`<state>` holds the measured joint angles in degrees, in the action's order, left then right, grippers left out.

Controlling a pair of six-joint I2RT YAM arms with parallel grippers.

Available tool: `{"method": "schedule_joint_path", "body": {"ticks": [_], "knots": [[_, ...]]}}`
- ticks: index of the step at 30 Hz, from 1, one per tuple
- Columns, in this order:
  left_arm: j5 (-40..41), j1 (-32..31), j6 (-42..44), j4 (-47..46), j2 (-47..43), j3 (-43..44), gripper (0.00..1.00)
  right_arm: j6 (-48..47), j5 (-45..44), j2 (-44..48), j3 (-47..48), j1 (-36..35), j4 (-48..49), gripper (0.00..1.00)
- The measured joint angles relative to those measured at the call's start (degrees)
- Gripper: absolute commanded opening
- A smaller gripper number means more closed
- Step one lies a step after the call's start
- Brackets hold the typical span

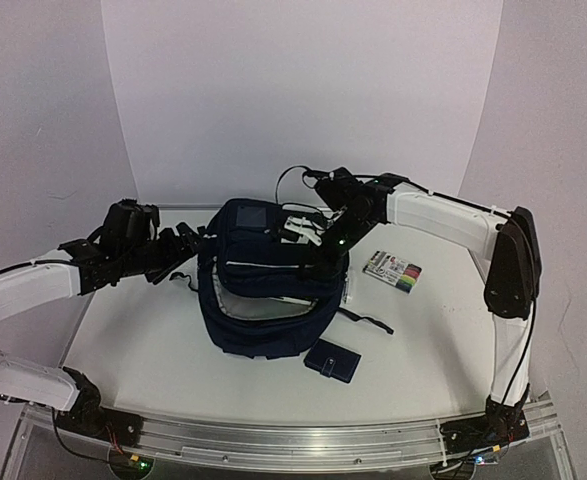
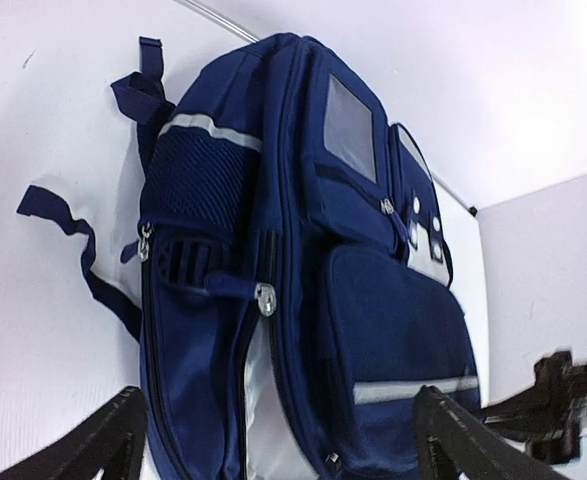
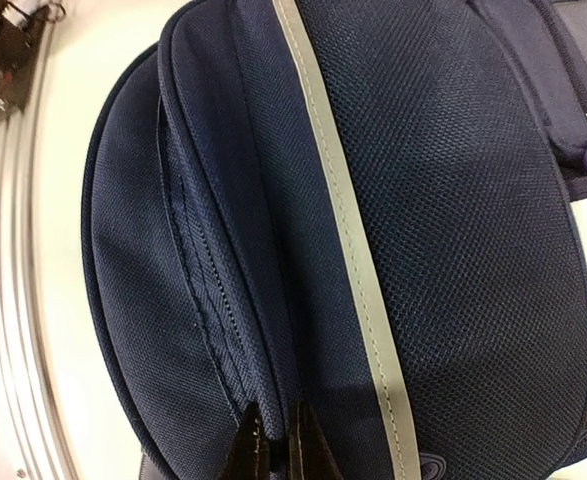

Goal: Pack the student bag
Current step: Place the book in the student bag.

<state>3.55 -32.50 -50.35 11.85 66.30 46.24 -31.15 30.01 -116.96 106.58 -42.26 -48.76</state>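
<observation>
The student bag lies in the middle of the table, navy with thin pale stripes. My left gripper hovers at its left side, open wide. In the left wrist view the bag fills the space ahead of the gripper, and its main zip gapes over white lining. My right gripper is at the bag's far right edge. In the right wrist view its fingertips stand pinched together on a fold of the bag beside the zip seam.
A small navy wallet lies in front of the bag. A flat pack of coloured markers sits to the right. A dark strap trails from the bag toward the right. White walls close the back and sides.
</observation>
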Motion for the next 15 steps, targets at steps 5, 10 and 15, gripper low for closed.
{"method": "schedule_joint_path", "body": {"ticks": [5, 10, 15], "knots": [[-9.94, 8.40, 2.10, -3.42, 5.93, 1.26, 0.66, -0.10, -4.15, -2.28, 1.92, -2.69, -0.84, 0.00], [-19.16, 12.81, 7.35, -4.30, 11.26, 2.25, 0.66, -0.27, -8.52, -3.77, 1.74, -4.59, -0.93, 0.00], [-23.61, 12.78, 15.42, -1.09, 13.79, 6.03, 0.66, -1.36, -11.18, -3.79, -0.86, -4.69, -0.14, 0.00]]}}
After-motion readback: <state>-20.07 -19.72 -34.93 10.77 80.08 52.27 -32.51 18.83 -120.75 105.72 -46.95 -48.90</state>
